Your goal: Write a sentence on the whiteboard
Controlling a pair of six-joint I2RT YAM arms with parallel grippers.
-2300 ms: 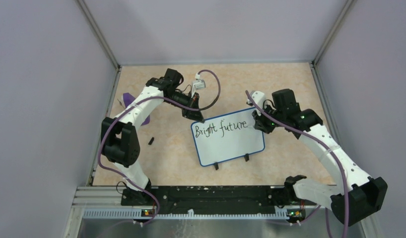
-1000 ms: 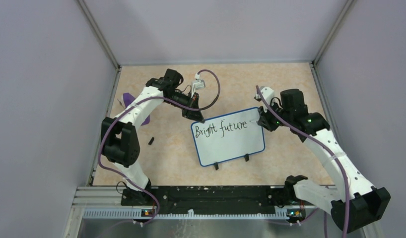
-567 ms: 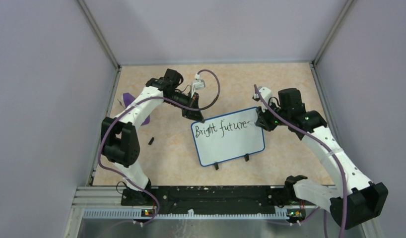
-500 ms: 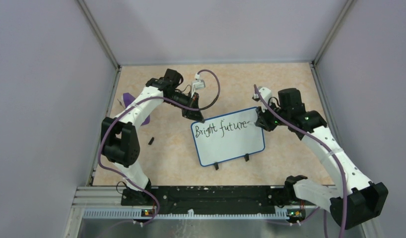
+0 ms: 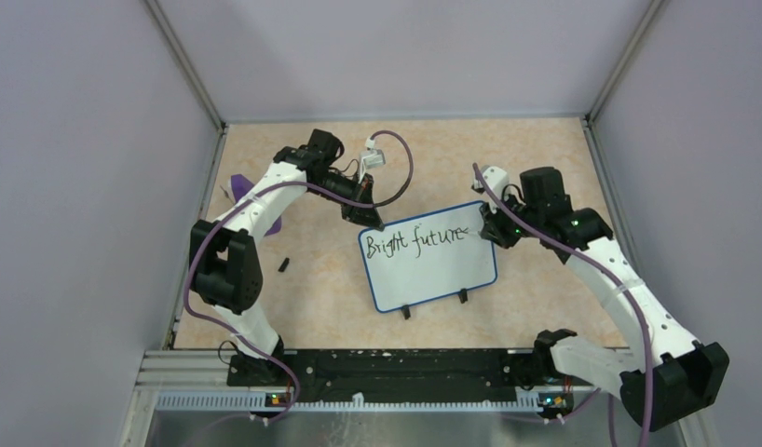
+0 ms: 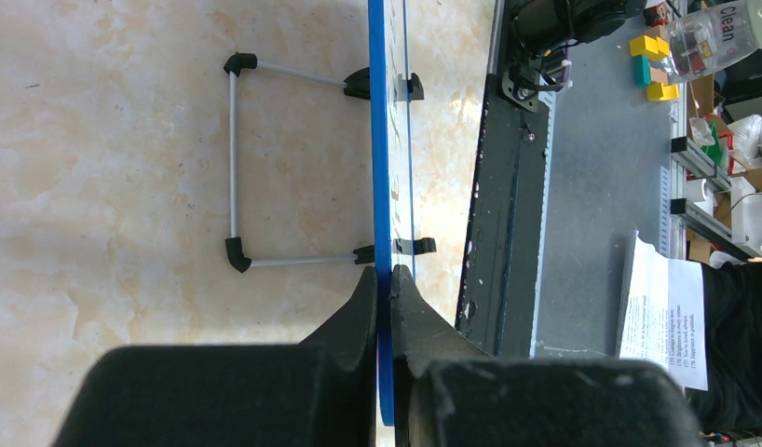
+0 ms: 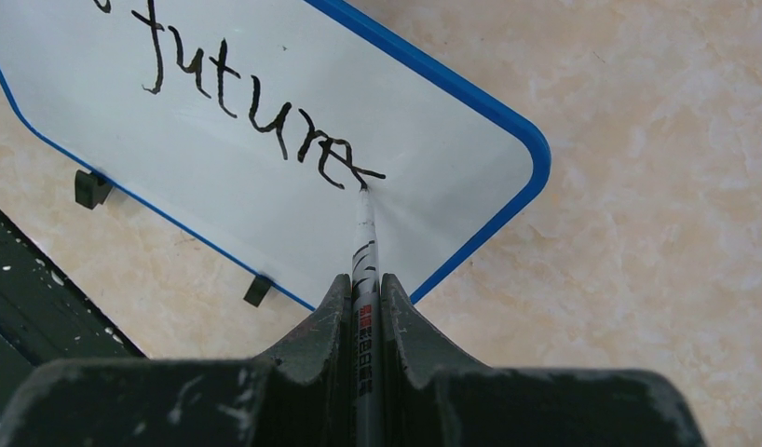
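The whiteboard (image 5: pixel 433 275), white with a thin blue frame, stands tilted on its two black feet at the table's middle. Black lettering on its upper line reads "Bright future" (image 5: pixel 413 242), with a short stroke after the last "e" (image 7: pixel 345 168). My left gripper (image 5: pixel 366 221) is shut on the board's upper left corner; the left wrist view shows the blue edge (image 6: pixel 380 168) pinched between the jaws (image 6: pixel 384 279). My right gripper (image 5: pixel 486 233) is shut on a marker (image 7: pixel 363 242). The marker's tip touches the board (image 7: pixel 442 158) at the end of that stroke.
A purple wedge (image 5: pixel 239 186) lies at the left, partly behind the left arm. A small black piece (image 5: pixel 284 264) sits on the table left of the board. A wire stand (image 6: pixel 234 158) props the board from behind. The black rail (image 6: pixel 508 186) runs along the near edge.
The right gripper has shifted slightly left and toward the near edge with the marker, and a short stroke has appeared after the "e" of "future". The left arm has not moved.
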